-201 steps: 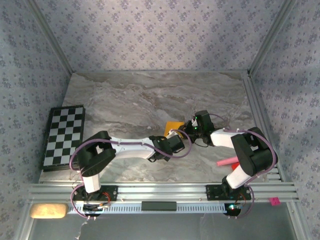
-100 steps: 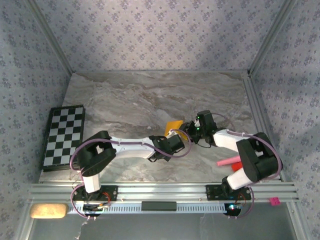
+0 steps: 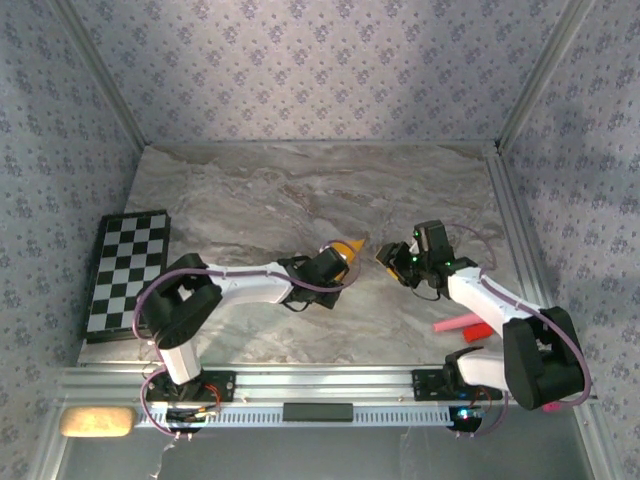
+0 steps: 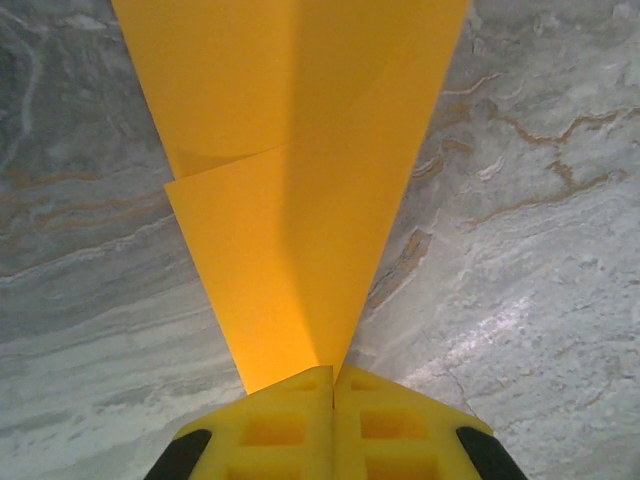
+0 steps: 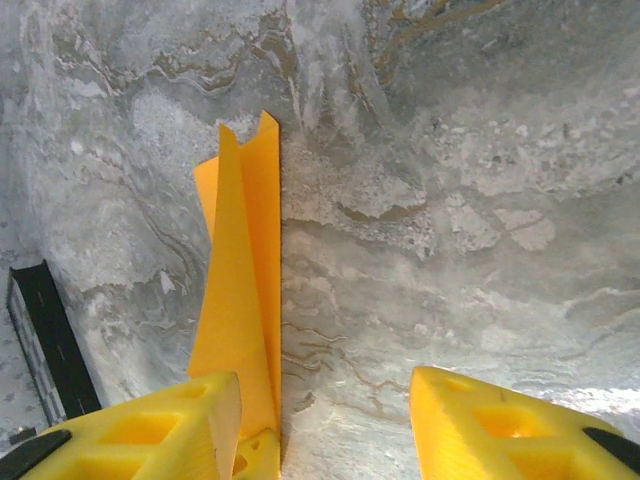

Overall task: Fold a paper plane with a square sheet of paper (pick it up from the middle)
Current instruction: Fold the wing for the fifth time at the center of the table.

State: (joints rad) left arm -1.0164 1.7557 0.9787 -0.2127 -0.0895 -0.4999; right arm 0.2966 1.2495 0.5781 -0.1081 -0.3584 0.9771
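Note:
The square sheet of paper is folded into an orange-yellow paper plane [image 4: 290, 190], a narrow pointed dart with a centre ridge. My left gripper [image 4: 333, 378] is shut on its narrow end and holds it above the marble table [image 3: 300, 190]. From above, the paper plane [image 3: 351, 247] sticks out past the left gripper [image 3: 342, 257] near the table's middle. My right gripper [image 3: 388, 256] is open just to its right, nothing between its fingers. In the right wrist view the paper plane [image 5: 240, 290] stands edge-on just beside the left finger [image 5: 160, 430] of the right gripper [image 5: 325, 425].
A black-and-white chequered board [image 3: 128, 272] lies at the table's left edge, and its dark edge [image 5: 45, 340] shows in the right wrist view. A pink stick [image 3: 452, 324] lies beside the right arm near the front right. Aluminium rails [image 3: 320, 382] run along the near edge.
My right gripper has opened, let go of the paper and drawn back to the right. The left gripper has stayed shut on the paper and turned it slightly.

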